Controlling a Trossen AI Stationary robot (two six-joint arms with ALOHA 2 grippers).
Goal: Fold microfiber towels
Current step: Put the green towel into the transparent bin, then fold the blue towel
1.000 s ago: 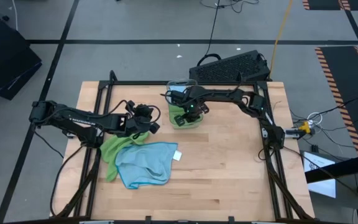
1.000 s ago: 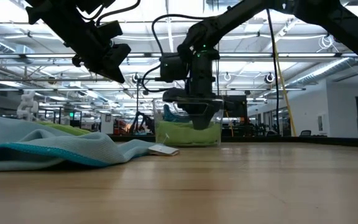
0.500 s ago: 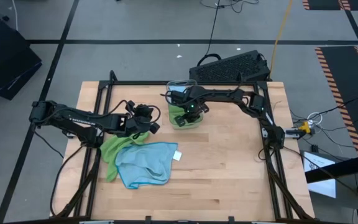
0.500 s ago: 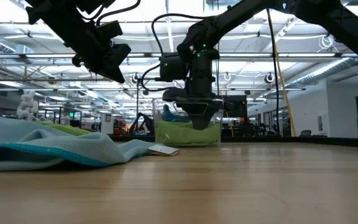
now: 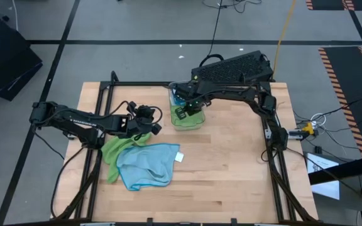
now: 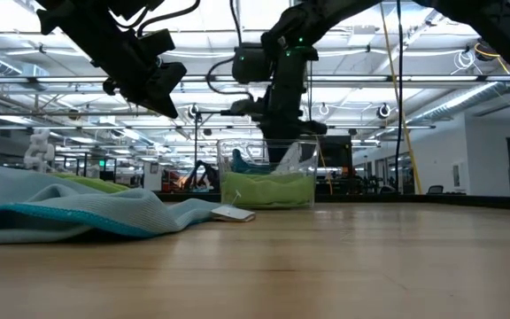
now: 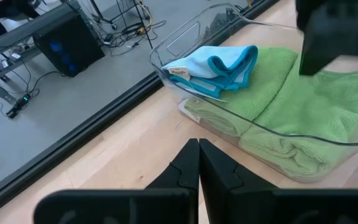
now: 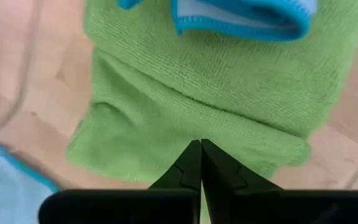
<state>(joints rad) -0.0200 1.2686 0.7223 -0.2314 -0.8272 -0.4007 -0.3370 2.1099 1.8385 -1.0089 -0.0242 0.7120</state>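
A clear plastic bin [image 5: 197,123] near the table's far edge holds folded lime green microfiber towels [image 7: 303,106] with a folded light blue one [image 7: 219,65] on top. My right gripper [image 8: 201,146] hangs shut just above the bin's rim [image 6: 268,142], pointing down at the green towels, with nothing in it. At the near left, a crumpled light blue towel [image 5: 148,164] with a white tag [image 5: 181,156] lies partly over a lime green towel [image 5: 113,150]. My left gripper [image 5: 157,129] hovers shut above that green towel, facing the bin, with nothing held.
A black keyboard-like case [image 5: 234,68] sits just beyond the table's far edge, behind the bin. Black frame rails [image 5: 270,135] run along the table's sides. Bare wood [image 5: 231,176] makes up the near right half of the table.
My right gripper has risen out of the bin to above its rim and tipped a little, drifting slightly toward the far edge; it stays shut. The towels in the bin lie as before.
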